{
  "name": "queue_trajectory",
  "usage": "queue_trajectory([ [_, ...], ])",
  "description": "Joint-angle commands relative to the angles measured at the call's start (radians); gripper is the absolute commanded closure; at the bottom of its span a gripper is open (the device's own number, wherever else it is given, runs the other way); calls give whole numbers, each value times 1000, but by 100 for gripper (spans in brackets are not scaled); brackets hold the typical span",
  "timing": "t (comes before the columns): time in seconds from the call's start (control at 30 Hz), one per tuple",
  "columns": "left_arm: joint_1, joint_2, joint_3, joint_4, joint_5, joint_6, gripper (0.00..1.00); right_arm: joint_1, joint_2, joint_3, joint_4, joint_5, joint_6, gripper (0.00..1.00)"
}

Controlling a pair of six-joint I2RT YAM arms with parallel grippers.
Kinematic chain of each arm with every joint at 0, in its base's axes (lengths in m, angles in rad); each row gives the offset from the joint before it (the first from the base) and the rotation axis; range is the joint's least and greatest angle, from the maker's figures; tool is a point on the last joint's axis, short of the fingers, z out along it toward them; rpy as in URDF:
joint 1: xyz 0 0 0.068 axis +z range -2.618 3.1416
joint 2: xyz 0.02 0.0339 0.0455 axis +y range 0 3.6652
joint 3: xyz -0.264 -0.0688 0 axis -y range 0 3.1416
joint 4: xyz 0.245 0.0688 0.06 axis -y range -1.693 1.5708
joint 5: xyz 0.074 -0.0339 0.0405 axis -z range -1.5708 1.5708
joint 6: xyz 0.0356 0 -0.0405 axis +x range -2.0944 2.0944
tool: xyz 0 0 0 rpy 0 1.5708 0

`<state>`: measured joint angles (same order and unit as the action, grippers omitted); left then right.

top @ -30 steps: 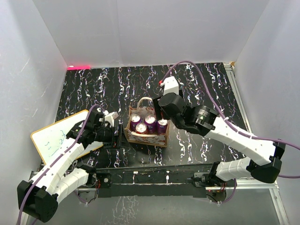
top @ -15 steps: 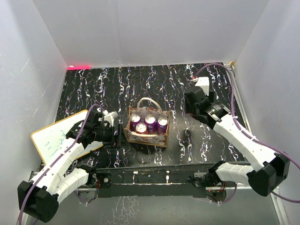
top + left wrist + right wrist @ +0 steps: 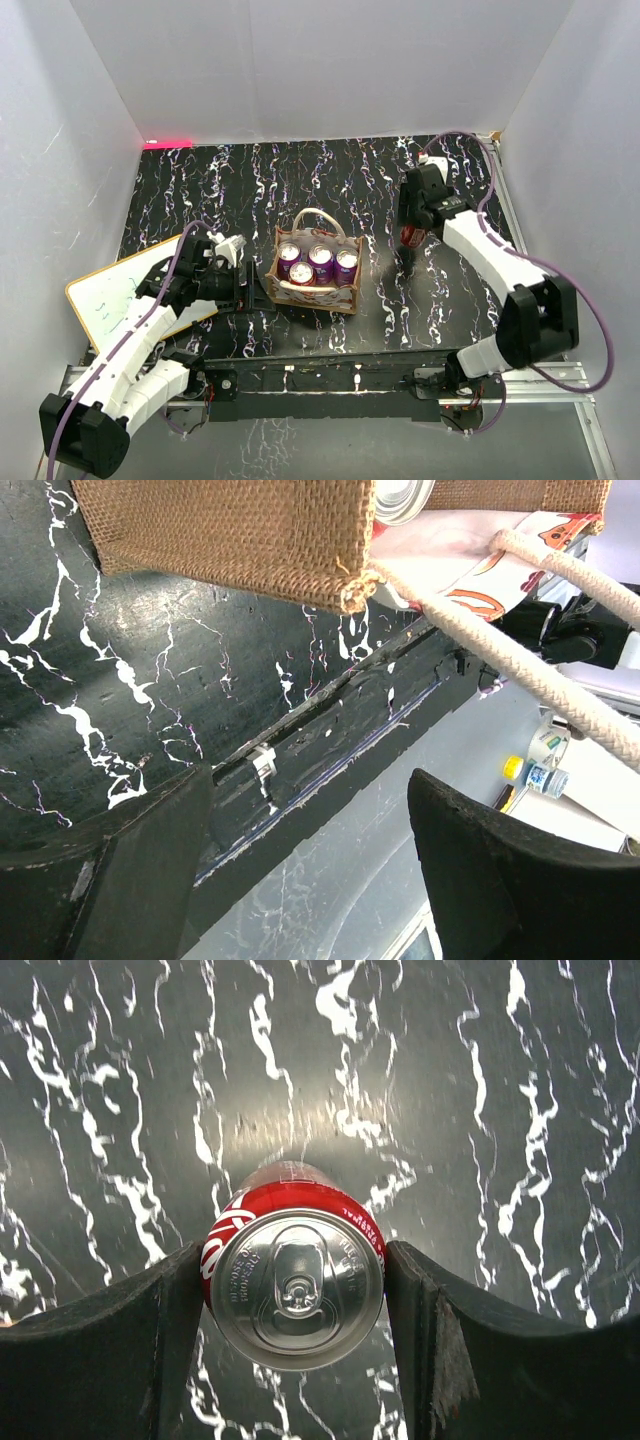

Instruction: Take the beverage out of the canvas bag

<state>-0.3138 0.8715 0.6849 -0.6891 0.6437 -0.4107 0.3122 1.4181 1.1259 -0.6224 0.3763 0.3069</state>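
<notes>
Both arms (image 3: pixel 130 340) wear white shells, black joints and trailing purple cables (image 3: pixel 460 134).

I see the canvas bag (image 3: pixel 310 293) near the middle of the worktop (image 3: pixel 300 180), with four cans (image 3: pixel 320 262) standing in it. A lone can (image 3: pixel 297 1278) is well to its right, between the right jaws. The left jaws lie just left of the bag, and the board (image 3: pixel 110 295) is beyond them at the worktop's left edge.

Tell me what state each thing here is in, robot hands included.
canvas bag: upright, top open, three purple cans and a red one inside.
red can: upright, outside the bag, gripped.
right gripper: shut on red can.
left gripper: open, empty, beside the bag.
white board: lying flat.
</notes>
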Motion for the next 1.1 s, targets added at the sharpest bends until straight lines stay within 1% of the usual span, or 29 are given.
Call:
queue_trajectory([
  [0.0, 16, -26, -2, -13, 37, 13, 23, -43, 92, 153, 214, -52, -52, 92],
  [0.13, 25, -27, -1, -13, 40, 15, 23, -59, 222, 249, 257, -68, -83, 92],
  [0.3, 34, -33, -3, -11, 35, 12, 23, -67, 407, 399, 219, -72, -110, 92],
  [0.5, 48, -31, -2, -12, 42, 16, 23, -66, 499, 473, 202, -66, -139, 92],
  [0.57, 54, -32, -3, -11, 46, 16, 23, -66, 509, 474, 196, -72, -141, 90],
  [0.63, 58, -32, -2, -9, 52, 18, 23, -67, 514, 469, 193, -92, -143, 80],
  [0.67, 62, -31, -2, -11, 54, 20, 23, -66, 516, 467, 192, -97, -142, 72],
  [0.73, 68, -31, -3, -9, 61, 24, 23, -67, 520, 472, 182, -106, -141, 56],
  [0.8, 76, -31, -5, -8, 67, 25, 23, -65, 521, 489, 163, -115, -144, 36],
  [0.9, 81, -23, -3, -10, 66, 26, 23, -66, 503, 511, 143, -117, -147, 17],
  [1.0, 84, -14, -3, -10, 67, 26, 23, -66, 461, 499, 141, -133, -148, 5],
  [1.03, 86, -12, -5, -10, 67, 26, 23, -66, 445, 489, 142, -141, -147, 2],
  [1.07, 86, -10, -5, -9, 66, 24, 23, -66, 424, 473, 142, -152, -145, 1],
])
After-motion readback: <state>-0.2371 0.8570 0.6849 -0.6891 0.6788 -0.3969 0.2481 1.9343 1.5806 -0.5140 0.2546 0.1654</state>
